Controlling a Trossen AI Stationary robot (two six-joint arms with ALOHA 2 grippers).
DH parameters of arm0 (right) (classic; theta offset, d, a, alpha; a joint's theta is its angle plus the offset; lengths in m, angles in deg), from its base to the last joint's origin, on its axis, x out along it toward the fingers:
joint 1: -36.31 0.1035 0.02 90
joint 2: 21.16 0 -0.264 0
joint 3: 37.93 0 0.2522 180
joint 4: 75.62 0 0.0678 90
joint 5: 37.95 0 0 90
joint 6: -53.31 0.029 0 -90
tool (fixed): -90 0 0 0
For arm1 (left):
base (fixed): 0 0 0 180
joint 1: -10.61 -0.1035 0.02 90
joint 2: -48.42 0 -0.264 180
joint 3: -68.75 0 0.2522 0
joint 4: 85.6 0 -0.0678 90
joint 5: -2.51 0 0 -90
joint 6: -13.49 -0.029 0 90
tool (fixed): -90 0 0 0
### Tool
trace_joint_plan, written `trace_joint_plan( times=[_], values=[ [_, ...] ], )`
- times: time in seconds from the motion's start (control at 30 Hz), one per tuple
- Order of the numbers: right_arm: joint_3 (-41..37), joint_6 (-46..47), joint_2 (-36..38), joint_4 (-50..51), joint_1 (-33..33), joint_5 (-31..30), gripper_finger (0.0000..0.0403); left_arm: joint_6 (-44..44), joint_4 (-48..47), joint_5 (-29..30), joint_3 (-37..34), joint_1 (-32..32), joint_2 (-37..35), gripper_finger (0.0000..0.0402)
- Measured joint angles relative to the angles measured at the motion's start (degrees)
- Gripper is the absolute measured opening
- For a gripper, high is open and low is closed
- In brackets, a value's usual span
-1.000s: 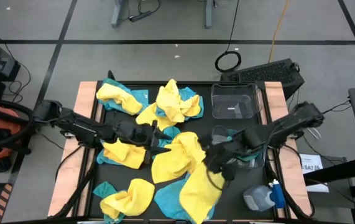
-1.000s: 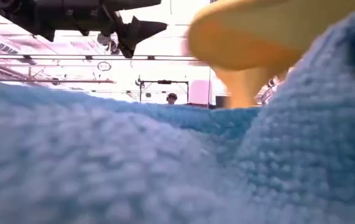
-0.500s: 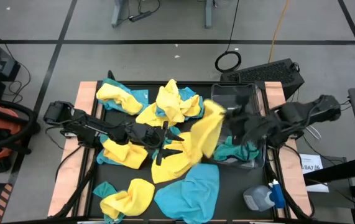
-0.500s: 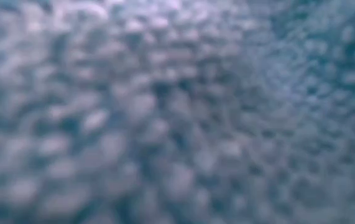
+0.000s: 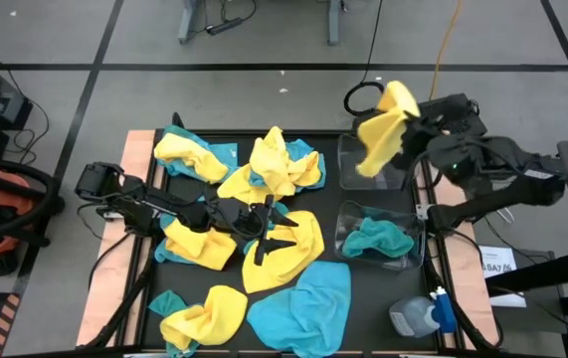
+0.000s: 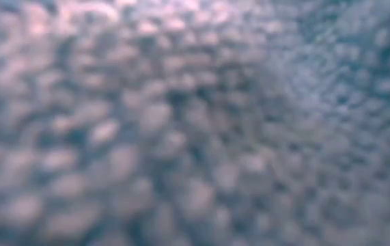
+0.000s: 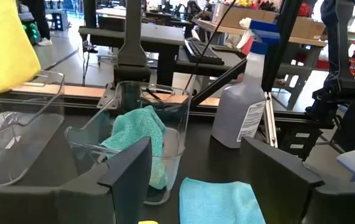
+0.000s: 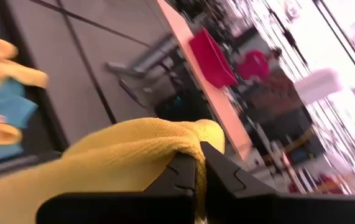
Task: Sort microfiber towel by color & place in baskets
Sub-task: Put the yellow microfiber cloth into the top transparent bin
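Note:
Yellow and teal microfiber towels lie scattered over the black table (image 5: 303, 147). My right gripper (image 5: 418, 121) is high at the far right, shut on a yellow towel (image 5: 383, 134) that hangs over the empty far basket (image 5: 373, 167). The near basket (image 5: 378, 239) holds a teal towel (image 7: 141, 134). My left gripper (image 5: 284, 226) stands open and level above a yellow towel (image 5: 288, 254) at the table's middle, touching nothing. My right gripper pinches a bunched fold of the yellow towel (image 8: 180, 146) between its two fingers (image 8: 227, 177). The fingers come roughly level from the table's right side. The towel hangs slack below them, lifted clear of the table and the basket.
A grey spray bottle (image 5: 418, 316) with a blue cap stands at the near right corner. A black keyboard (image 5: 443, 114) sits beyond the far right corner. A teal towel (image 6: 195, 123) fills the low view. A flat teal towel (image 5: 303, 303) lies near the front edge.
My right gripper has risen and swung toward the table's far right, turning its wrist. It lifted the yellow towel off the near-middle pile and clear of the table, uncovering the flat teal towel. My left gripper has moved a little toward the table's right, still open.

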Motion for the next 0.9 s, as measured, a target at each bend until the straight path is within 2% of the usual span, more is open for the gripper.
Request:
trace_joint_plan(
  times=[0.1,0.33,0.47,0.7,0.9],
  values=[
    [0.00,-0.29,0.62,1.41,-3.94,1.54,0.0000,0.00,0.17,0.19,0.00,0.00,0.00,0.0251],
    [-0.02,6.28,-0.99,7.60,-12.19,14.42,0.0000,0.02,0.17,0.25,0.00,0.00,0.00,0.0251],
    [-0.07,9.29,-3.52,11.20,-16.20,16.87,0.0000,0.04,0.17,0.27,0.00,0.00,0.00,0.0251],
    [-0.07,9.98,-8.57,12.42,-22.45,17.12,0.0000,0.07,0.17,0.29,0.00,0.00,0.00,0.0251],
    [-0.07,10.17,-12.98,12.42,-27.70,25.27,0.0000,0.24,-0.08,0.29,0.00,0.28,0.00,0.0251]
  ],
)
